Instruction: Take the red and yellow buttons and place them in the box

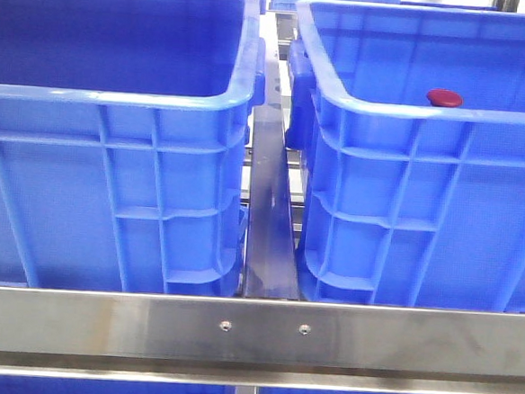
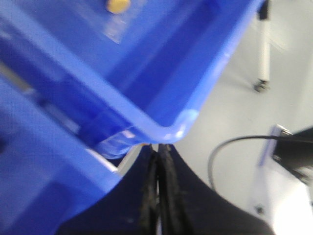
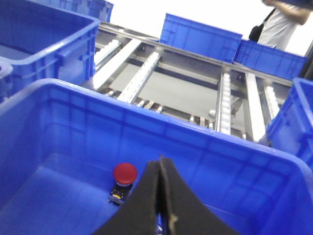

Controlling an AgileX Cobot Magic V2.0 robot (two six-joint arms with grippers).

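Note:
A red button (image 1: 444,98) with a domed cap lies inside the right blue crate (image 1: 404,109). In the right wrist view the red button (image 3: 124,174) sits on a small black base on that crate's floor. My right gripper (image 3: 160,159) hangs just beside it, shut and empty. A yellow button (image 2: 118,5) shows inside a blue crate (image 2: 171,128) in the blurred left wrist view. My left gripper (image 2: 159,147) is shut with nothing in it, just outside that crate's rounded corner. Which of the look-alike crates is the box I cannot tell. Neither gripper shows in the front view.
A second blue crate (image 1: 116,97) stands left of a narrow metal gap (image 1: 264,233), behind a steel rail (image 1: 253,333). Roller tracks (image 3: 142,73) and more blue crates (image 3: 200,36) lie beyond. A black cable (image 2: 230,147) lies on the pale floor. A person (image 3: 283,22) stands at the back.

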